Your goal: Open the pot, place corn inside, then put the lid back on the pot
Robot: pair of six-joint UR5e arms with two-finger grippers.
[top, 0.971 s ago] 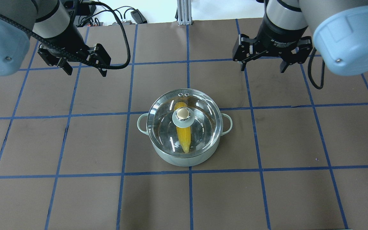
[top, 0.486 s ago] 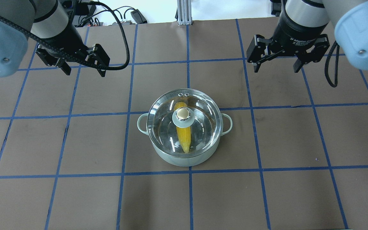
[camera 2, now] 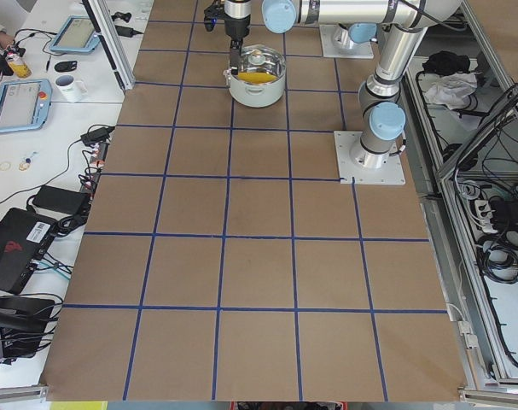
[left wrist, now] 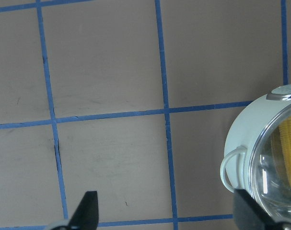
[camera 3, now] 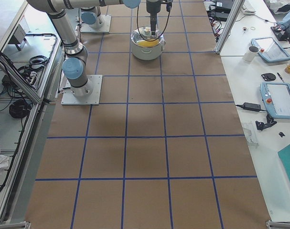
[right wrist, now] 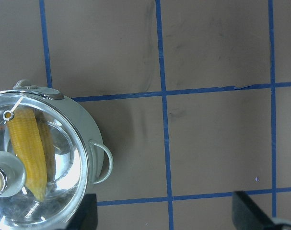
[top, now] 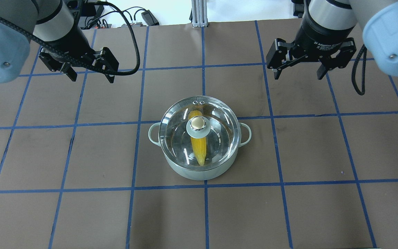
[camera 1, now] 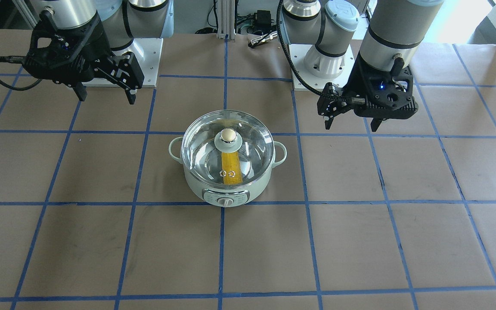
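You see the round pale mint-green cooking pot (top: 193, 175) twice from high up: once from behind the robot, looking forward and down, and once from across the brown blue-gridded table (top: 81, 214), facing the arm bases. Your two end cameras look along the table from far off, so detail there is probably unreliable. Each wrist camera looks straight down from close in and catches one side of the pot.
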